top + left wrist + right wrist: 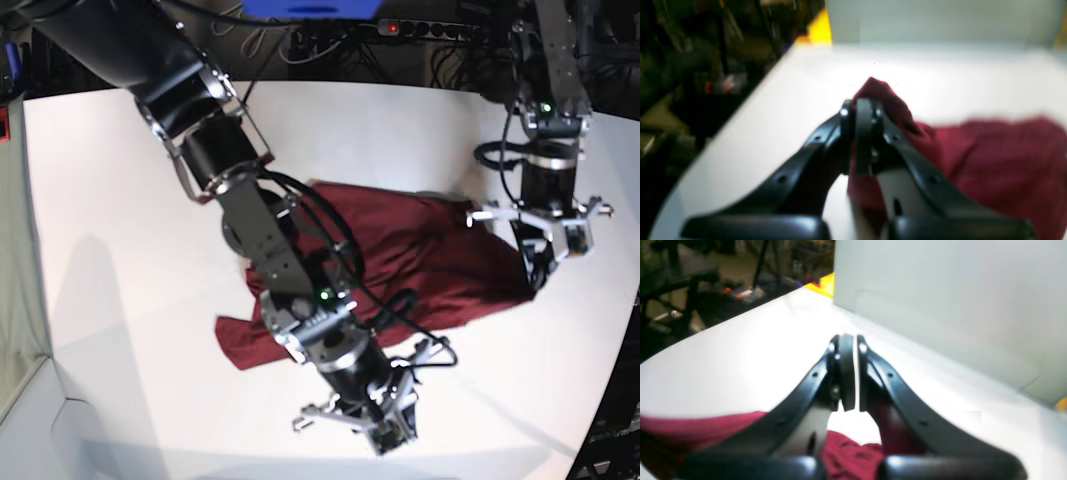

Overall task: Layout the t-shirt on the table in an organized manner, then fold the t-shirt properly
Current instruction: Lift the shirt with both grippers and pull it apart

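A: Nearest the base camera, the right gripper (392,432) hangs over bare table (120,330) just past the shirt's near hem. Its wrist view shows the jaws pressed together with only a sliver of light between them. No cloth is visible at the tips, though maroon cloth sits close behind the fingers.

B: Next out, the t-shirt (420,255). It lies mid-table, rumpled, one flap trailing toward the near-left, creases across the body. Not spread flat, no fold started. By his reading the layout step is barely under way and all the folding is left.

A: Farthest, the left gripper (540,268) sits at the shirt's right-hand corner. The left wrist view shows its jaws clamped on a peak of t-shirt (1000,160), cloth poking up past the tips (863,110).

B: Only the base view gives the shirt's whole outline. Only the wrist views settle the jaws. The grey wall (940,300) shows in the wrist views.
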